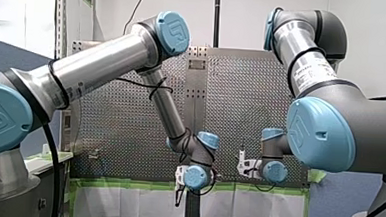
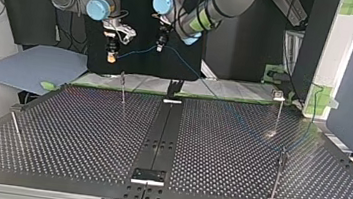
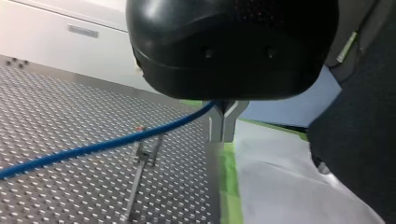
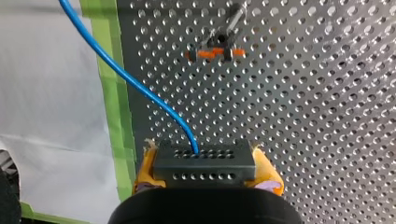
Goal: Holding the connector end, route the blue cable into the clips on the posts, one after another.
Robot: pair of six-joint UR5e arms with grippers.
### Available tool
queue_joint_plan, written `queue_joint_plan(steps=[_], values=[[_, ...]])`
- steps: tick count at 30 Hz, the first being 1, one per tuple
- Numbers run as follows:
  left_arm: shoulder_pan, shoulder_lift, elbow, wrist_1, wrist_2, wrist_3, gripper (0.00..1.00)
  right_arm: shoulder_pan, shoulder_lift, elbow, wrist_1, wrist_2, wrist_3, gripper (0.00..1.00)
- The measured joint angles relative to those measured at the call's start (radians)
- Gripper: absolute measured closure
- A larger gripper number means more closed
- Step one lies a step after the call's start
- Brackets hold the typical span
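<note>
The thin blue cable [image 4: 140, 88] ends in a black block connector [image 4: 204, 170] with two rows of small holes, clamped between the yellow-padded fingers [image 4: 268, 176] of my right gripper [image 4: 203, 156]. In the top view it sags across to my left gripper [image 2: 160, 46], then trails down onto the desk [image 2: 85, 129] at that view's right. Thin upright posts [image 2: 123, 87] stand well apart (one clip [image 4: 215, 52] ahead of the connector shows orange tips).

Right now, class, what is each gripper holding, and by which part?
My right gripper clamps the black perforated connector block ending the thin blue cable; my left gripper pinches that cable partway along.
</note>
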Motion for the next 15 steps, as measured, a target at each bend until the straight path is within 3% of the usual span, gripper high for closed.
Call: queue_joint_plan(steps=[6, 15], values=[[-0.003, -0.014, 0.055, -0.016, 0.003, -0.009, 0.98, -0.015, 0.002, 0.0, -0.014, -0.032, 0.007, 1.0], [-0.01, -0.02, 0.137, -0.017, 0.006, -0.036, 0.98, -0.04, 0.031, 0.0, -0.049, -0.074, 0.033, 1.0]])
